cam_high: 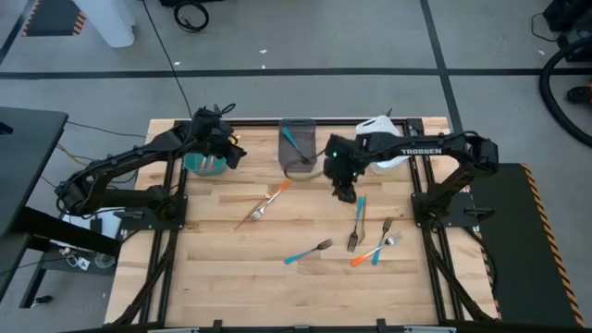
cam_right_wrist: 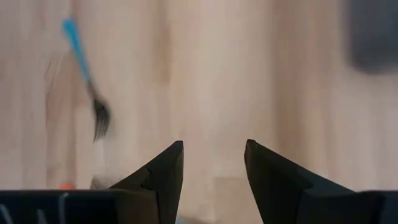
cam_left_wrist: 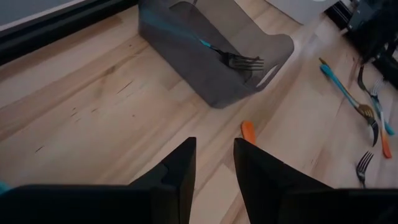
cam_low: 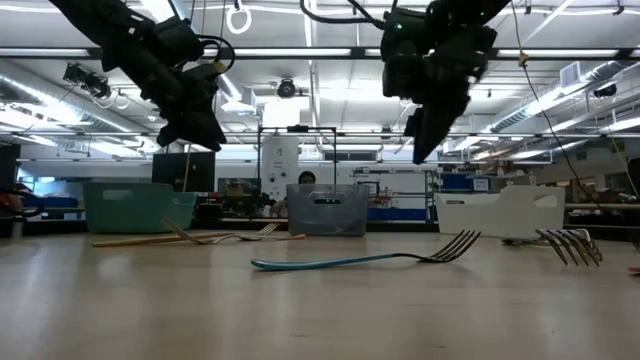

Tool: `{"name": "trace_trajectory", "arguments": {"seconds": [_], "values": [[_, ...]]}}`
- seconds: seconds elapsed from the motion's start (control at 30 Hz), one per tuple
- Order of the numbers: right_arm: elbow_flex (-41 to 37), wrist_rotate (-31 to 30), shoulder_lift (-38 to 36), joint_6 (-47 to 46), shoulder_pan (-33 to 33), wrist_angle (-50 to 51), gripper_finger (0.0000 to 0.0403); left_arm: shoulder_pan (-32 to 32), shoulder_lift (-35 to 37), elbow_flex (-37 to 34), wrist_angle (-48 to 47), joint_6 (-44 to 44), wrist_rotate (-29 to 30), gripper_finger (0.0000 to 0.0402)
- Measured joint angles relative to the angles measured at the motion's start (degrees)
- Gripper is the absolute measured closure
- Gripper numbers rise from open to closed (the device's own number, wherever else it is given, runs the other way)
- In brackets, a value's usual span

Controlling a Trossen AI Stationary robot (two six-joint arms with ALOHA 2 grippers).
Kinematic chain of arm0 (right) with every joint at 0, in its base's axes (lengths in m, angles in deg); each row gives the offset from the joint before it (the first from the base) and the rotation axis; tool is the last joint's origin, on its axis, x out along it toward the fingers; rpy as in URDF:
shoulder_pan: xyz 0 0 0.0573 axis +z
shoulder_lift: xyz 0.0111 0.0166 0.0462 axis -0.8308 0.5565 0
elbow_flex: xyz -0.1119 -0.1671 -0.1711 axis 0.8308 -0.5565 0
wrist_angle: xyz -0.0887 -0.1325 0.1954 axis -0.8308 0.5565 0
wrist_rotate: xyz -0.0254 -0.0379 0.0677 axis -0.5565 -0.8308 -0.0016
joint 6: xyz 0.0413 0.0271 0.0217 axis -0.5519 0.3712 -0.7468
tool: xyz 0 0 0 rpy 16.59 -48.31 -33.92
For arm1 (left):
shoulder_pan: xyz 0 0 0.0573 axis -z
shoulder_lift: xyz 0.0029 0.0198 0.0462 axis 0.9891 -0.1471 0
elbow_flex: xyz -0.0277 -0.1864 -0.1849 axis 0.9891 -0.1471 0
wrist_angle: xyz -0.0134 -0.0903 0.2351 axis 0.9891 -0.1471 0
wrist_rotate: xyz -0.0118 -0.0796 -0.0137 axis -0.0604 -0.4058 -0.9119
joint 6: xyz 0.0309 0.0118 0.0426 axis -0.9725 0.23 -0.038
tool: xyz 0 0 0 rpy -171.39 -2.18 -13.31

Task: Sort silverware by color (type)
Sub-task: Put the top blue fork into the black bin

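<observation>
A: Where's the sort at?

B: Early, I'd say. One blue fork (cam_high: pixel 292 141) is in the grey bin (cam_high: pixel 298 162), tines toward the front wall in the left wrist view. Can't tell if the teal bin (cam_high: pixel 205 165) or white bin (cam_high: pixel 388 155) hold anything; arms cover them.

A: What's left on the table?

B: Six or so. An orange fork (cam_high: pixel 271 194) and a tan fork (cam_high: pixel 257 211) lie crossed near the middle, just in front of the grey bin. A blue fork (cam_high: pixel 309 252) sits alone toward the front. To the right there's a cluster: another blue one (cam_high: pixel 359 215), a tan one (cam_high: pixel 383 231), and an orange fork (cam_high: pixel 368 255) crossed w/ a blue fork (cam_high: pixel 380 251).

A: How do they look?

B: Slim, thin handles in colour, dark-silvery tines. They lie flat on the wood, so not much to grab.

A: Grippers?

B: Right gripper (cam_high: pixel 344 192) hangs above the table btwn the grey bin and the right cluster, fingers parted a moderate gap, nothing held. Left gripper (cam_high: pixel 233 154) is up over the table beside the teal bin, fingers a narrow gap apart, also empty.

A: Next?

B: Prob. the right arm goes for the blue fork just below it, but that's a guess.
</observation>
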Motion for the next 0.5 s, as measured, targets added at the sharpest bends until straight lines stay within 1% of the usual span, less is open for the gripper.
{"name": "trace_trajectory", "arguments": {"seconds": [0.23, 0.4, 0.5], "values": [[-3.4, 2.1, 0.0, 11.2, 6.9, 0.2, 0.0227, 0.0, 0.0, 0.0, 0.0, 0.2, 0.0, 0.0285], [-6.4, 1.7, 0.0, 13.5, 12.0, 0.2, 0.0232, 0.0, 0.0, 0.0, 0.0, 0.2, 0.0, 0.0285], [-9.0, -0.4, 0.0, 14.0, 14.3, 0.3, 0.024, 0.0, 0.0, 0.0, 0.0, 0.2, 0.0, 0.0285]]}}
